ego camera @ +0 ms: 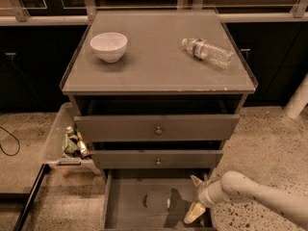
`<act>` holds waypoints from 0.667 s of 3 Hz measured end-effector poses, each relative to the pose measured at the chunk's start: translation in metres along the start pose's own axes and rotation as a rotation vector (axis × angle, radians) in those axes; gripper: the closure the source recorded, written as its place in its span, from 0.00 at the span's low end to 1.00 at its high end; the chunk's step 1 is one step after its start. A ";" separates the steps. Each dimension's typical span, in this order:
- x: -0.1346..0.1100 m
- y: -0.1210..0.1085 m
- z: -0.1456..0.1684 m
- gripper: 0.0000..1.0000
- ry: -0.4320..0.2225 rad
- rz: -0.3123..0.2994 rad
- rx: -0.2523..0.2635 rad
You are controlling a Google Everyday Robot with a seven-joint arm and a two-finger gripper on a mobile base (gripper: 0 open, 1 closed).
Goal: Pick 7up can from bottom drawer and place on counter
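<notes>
The bottom drawer (130,211) is pulled out at the foot of the cabinet. The 7up can (156,200) lies on its side on the drawer floor, dim in shadow, its pale end facing right. My gripper (194,198) reaches in from the right, just inside the drawer's right part. It is a short way right of the can and not touching it. Its fingers (192,213) are spread apart and hold nothing. The counter (159,66) is the flat grey-beige cabinet top above.
A white bowl (109,45) stands on the counter's left and a clear water bottle (208,50) lies on its right. The two knobbed drawers (156,128) above are slightly open. A side tray (72,143) with small bottles hangs at the left. A white post (298,100) stands at the right.
</notes>
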State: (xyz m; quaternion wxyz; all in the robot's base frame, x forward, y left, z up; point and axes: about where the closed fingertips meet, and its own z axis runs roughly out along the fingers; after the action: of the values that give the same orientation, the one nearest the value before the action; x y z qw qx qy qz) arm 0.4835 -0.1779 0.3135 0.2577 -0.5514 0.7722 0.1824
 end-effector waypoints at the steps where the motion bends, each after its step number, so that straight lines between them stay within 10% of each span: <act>1: 0.013 -0.007 0.053 0.00 -0.089 -0.031 -0.017; 2: 0.012 -0.005 0.052 0.00 -0.089 -0.033 -0.017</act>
State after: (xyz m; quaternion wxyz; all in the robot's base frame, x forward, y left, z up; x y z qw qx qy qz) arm 0.4955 -0.1592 0.2653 0.2898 -0.5575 0.7494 0.2090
